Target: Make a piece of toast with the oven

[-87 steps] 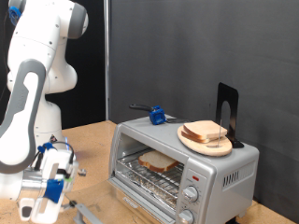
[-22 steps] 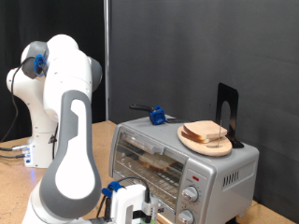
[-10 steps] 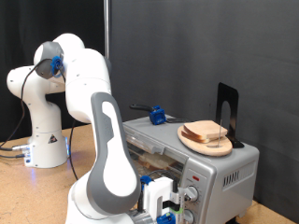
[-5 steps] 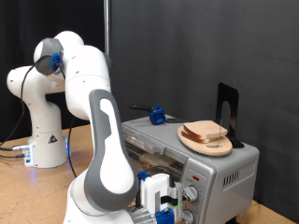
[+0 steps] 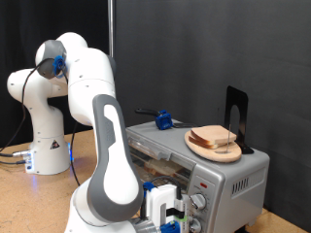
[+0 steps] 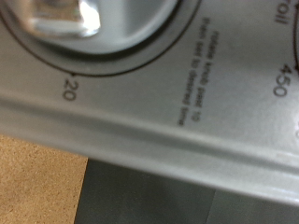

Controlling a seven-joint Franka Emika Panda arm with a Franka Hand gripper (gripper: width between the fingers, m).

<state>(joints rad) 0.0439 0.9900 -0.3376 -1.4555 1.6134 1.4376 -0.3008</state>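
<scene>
My pincer point(image 5: 173, 216) crowds the boxy silver toaster oven's point(image 5: 228, 175) round metal knob point(image 6: 58, 21), its opening impossible to judge, so a misjudged approach could slip off the dial.

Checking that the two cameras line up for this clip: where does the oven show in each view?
Exterior view: the oven stands at the lower right, a plate of bread slices on top, the gripper at its knob panel.
Wrist view: its silver front panel fills most of the frame, close up, with printed dial numbers.
Shared landmark: a control knob.
</scene>
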